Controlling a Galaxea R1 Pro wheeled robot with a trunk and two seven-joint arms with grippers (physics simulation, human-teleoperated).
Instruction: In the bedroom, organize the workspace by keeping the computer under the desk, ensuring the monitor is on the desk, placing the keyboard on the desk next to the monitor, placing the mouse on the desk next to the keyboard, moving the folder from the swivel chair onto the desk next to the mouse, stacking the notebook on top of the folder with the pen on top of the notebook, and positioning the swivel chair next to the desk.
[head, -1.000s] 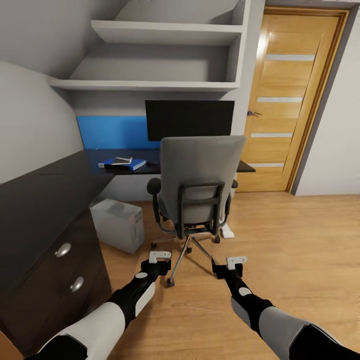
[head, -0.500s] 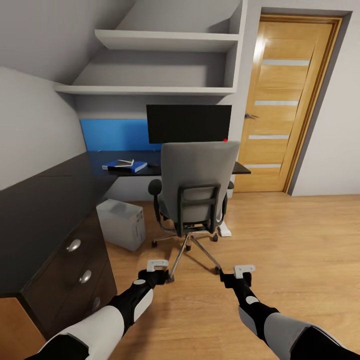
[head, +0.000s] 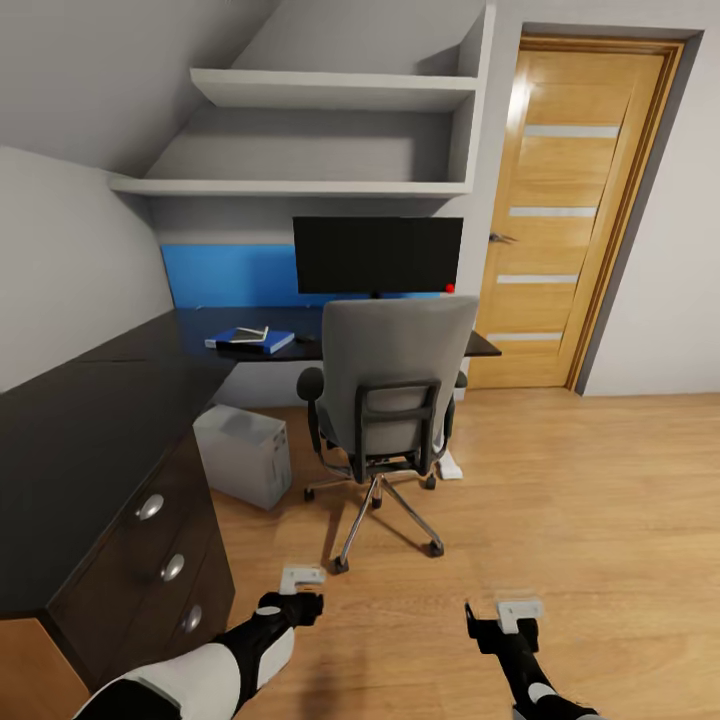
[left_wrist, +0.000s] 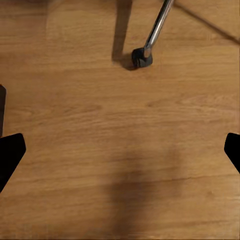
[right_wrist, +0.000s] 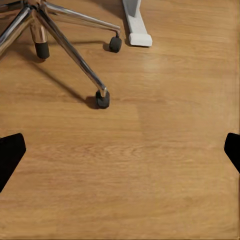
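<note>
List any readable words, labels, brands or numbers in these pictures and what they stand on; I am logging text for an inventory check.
No text can be read in any view.
The monitor screen is black and blank; a small red dot at its lower corner carries no lettering.
The computer case shows plain grey faces.
The blue folder with items stacked on it is too small to show any writing.
The door bears only pale strips.

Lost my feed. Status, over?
Both claws, left and right, open, empty. Swivel chair tucked at desk; folder stack beside monitor. Path clear.

Grey swivel chair (head: 392, 375), black monitor (head: 378, 254) and desk (head: 120, 390), seemingly blue folder (head: 252, 341), honey-wood floor (head: 600, 500).
</note>
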